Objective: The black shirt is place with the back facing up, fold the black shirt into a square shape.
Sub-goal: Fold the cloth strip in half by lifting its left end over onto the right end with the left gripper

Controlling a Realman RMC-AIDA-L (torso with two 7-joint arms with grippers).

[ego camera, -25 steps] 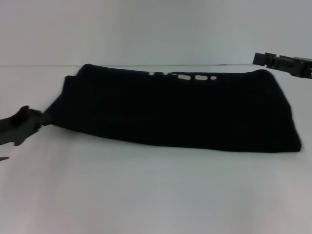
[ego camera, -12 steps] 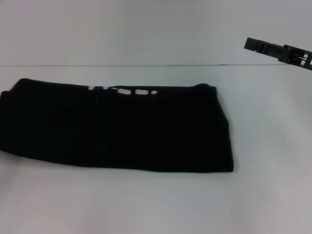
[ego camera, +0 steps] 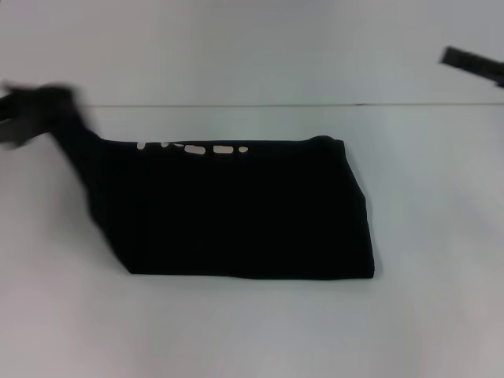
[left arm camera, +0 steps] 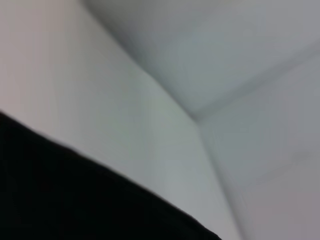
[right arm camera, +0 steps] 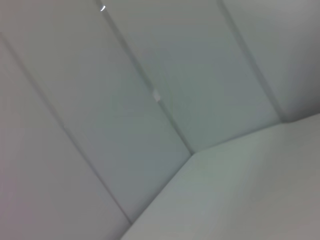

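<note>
My left gripper is up at the left edge of the head view, clenched on the left end of the black shirt, which rises off the white table in a taut slope while the rest lies flat as a folded band at the centre. My right gripper hangs high at the far right, well apart from the cloth; whether it is open I cannot tell. I judge that the 1 pinched corner may slip, or the pull may drag the flat layers askew.
</note>
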